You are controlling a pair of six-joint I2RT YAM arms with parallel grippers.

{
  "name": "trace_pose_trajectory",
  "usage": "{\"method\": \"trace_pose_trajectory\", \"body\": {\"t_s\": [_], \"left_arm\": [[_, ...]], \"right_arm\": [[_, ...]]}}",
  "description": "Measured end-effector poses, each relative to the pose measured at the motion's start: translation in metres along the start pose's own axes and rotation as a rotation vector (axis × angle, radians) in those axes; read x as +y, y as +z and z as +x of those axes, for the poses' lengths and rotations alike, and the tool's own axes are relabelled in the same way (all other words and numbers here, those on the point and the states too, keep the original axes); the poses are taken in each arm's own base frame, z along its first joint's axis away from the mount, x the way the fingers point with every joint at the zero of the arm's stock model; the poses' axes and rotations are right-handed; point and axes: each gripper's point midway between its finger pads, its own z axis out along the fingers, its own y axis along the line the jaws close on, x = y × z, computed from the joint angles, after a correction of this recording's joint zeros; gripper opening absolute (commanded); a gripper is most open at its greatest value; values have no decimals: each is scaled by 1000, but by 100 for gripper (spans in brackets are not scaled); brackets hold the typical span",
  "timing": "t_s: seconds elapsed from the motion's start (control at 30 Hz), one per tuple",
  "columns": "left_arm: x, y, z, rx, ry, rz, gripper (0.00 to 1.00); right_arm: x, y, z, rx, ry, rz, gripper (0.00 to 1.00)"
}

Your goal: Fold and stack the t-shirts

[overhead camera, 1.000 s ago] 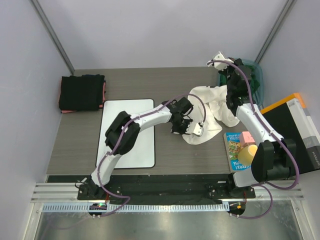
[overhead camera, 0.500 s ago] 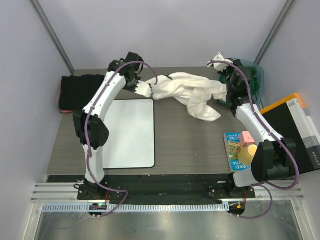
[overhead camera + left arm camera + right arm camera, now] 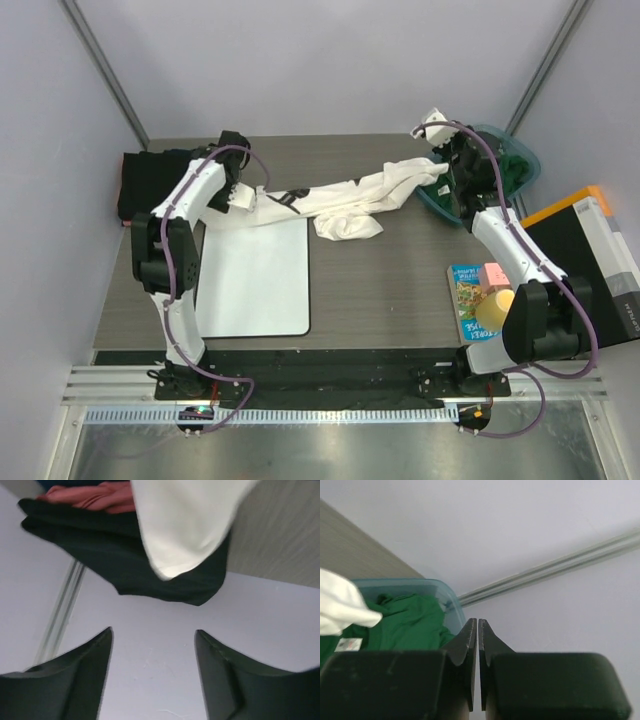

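Note:
The white t-shirt (image 3: 340, 200) with small black markings lies stretched across the far table, from the board's far edge to the bin's rim. Its hem (image 3: 185, 535) shows just ahead of my left gripper (image 3: 153, 630), which stands open beyond the white board (image 3: 255, 265) with nothing between its fingers. The left gripper (image 3: 243, 198) is beside a folded stack of black t-shirts (image 3: 160, 185), with a pinkish-red one (image 3: 95, 495) in it. My right gripper (image 3: 478, 620) is shut and empty beside the green t-shirt (image 3: 402, 622) in the teal bin (image 3: 520, 160).
At the right edge lie a colourful book (image 3: 468, 300), a yellow object (image 3: 495, 306) and a pink block (image 3: 493, 272). A black and orange box (image 3: 590, 255) stands beyond them. Grey walls close in the table's left, far and right sides.
My left gripper carried the white t-shirt's end from mid-table to the far left, stretching it out, then opened and let go. The right arm has barely moved.

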Motion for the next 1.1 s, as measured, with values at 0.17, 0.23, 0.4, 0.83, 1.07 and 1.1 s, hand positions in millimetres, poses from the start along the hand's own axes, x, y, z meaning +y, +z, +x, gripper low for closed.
{"method": "trace_pose_trajectory", "body": {"t_s": [0.17,0.23,0.4,0.83,1.07,1.1], "left_arm": [[33,-15,-7,32,-87,-118,91],[43,-30,-16,19,-112,-159,92],[70,-90,-57,-133,-188,-257,92],[-41,-78,-187,-420,-59,133,83],[-42,-72,-195,-429,-122,156,83],[-41,-72,-196,-431,-127,152,83]], "right_arm": [[50,-10,-4,-53,13,-248,42],[71,-23,-11,-92,27,-367,48],[120,-65,-34,-206,46,-654,50],[289,-108,-30,-263,-28,-1184,50],[328,-106,-26,-279,-107,-1257,52],[330,-104,-25,-279,-122,-1255,52]]}}
